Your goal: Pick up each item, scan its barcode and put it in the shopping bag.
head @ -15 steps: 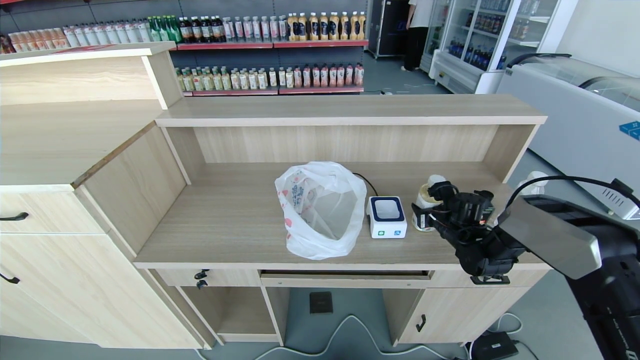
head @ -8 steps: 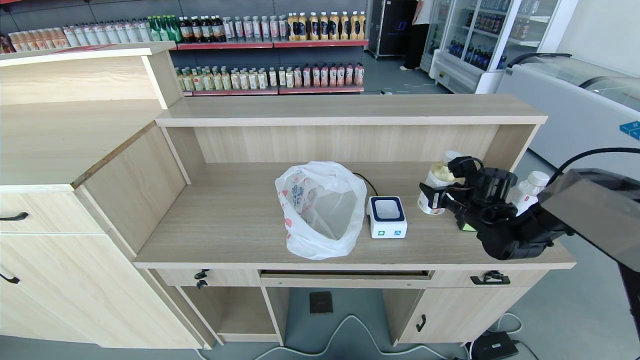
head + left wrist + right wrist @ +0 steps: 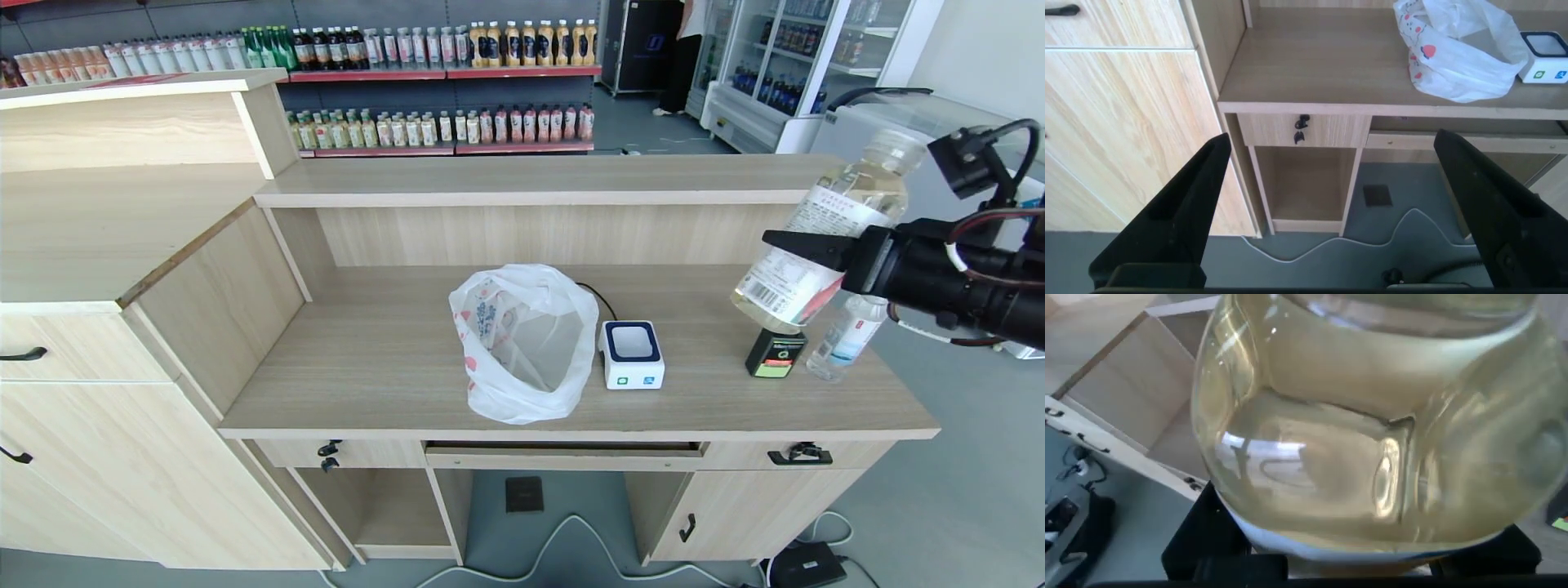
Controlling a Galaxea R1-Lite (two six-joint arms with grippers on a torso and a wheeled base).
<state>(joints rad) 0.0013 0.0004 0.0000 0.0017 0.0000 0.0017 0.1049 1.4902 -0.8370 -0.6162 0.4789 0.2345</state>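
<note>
Right gripper (image 3: 816,249) is found clamped on the pale yellow bottle (image 3: 857,196), which is held tilted in the air above the right end of the bench (image 3: 384,359). One second ago the same bottle was gripped low at the bench surface, just right of the scanner (image 3: 631,353); it has since been raised and carried further right. The pick-up is therefore judged complete, with the scan outstanding. A barcode is seen on the lower label. The bottle must be brought left and that label turned to the scanner window before bagging. The shopping bag (image 3: 522,339) stands open, left of the scanner. A small dark box (image 3: 775,353) and a clear bottle (image 3: 845,336) are left on the bench. Left gripper (image 3: 1331,212) hangs with fingers apart.
</note>
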